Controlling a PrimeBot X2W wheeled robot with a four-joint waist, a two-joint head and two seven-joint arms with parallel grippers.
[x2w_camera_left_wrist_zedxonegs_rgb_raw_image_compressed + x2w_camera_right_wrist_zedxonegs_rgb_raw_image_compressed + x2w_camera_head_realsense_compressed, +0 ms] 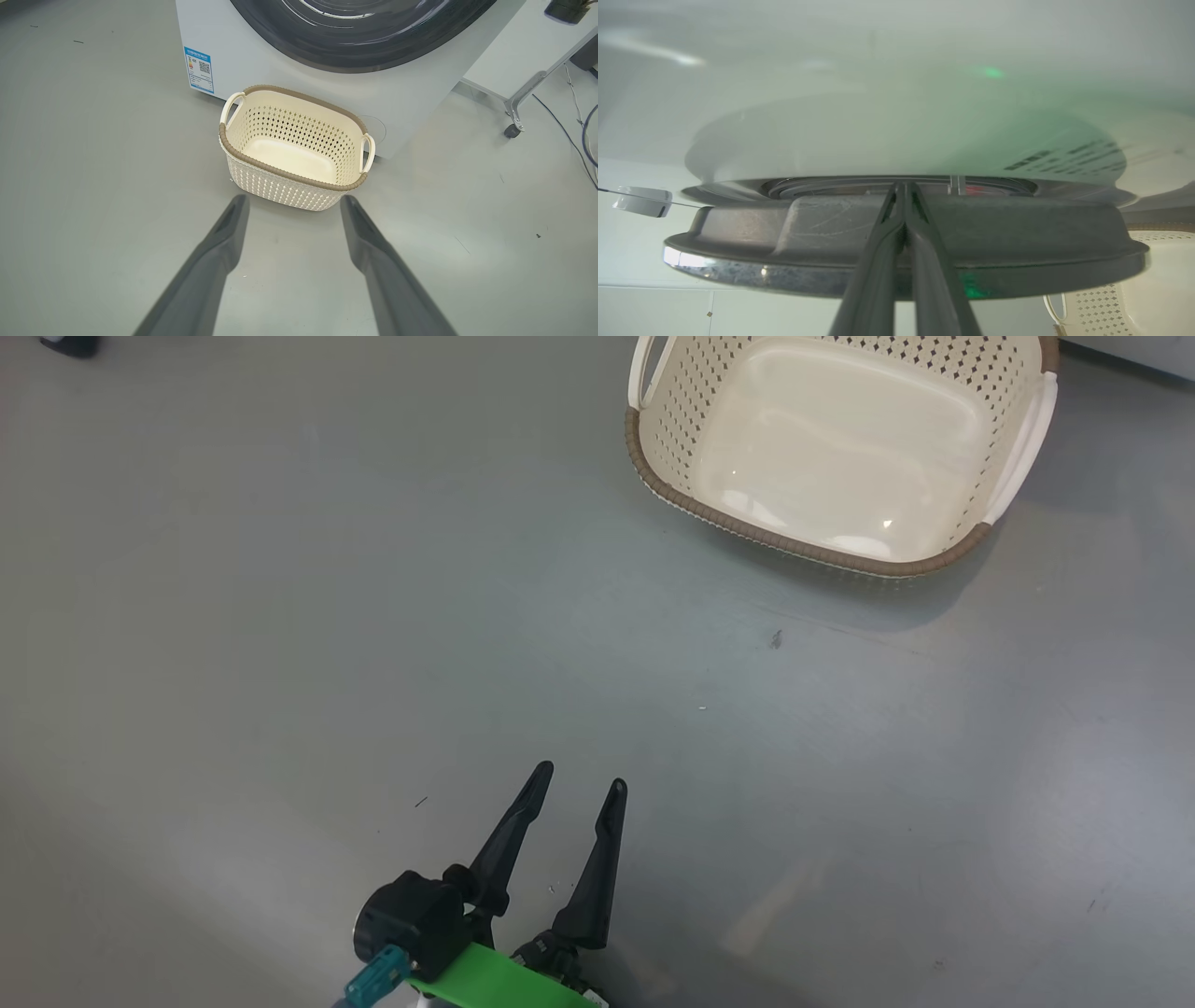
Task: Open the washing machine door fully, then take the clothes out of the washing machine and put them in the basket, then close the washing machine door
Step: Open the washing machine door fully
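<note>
The left gripper (580, 779) is held wide open and empty over the grey floor (280, 616), at 6 o'clock in the head view. The basket (775, 539) is seen empty at 1 o'clock, set just before the washing machine (224, 56). The right gripper (901, 184) is pressed shut with nothing held, its tips placed at the grey inner frame of the washing machine door (1017, 233).

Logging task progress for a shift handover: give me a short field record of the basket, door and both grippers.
basket: empty, on the floor in front of the washing machine
left gripper: open, holding nothing, over the floor
right gripper: shut, tips at the edge of the washing machine door
door opening: cannot tell how far
clothes in basket: none
</note>
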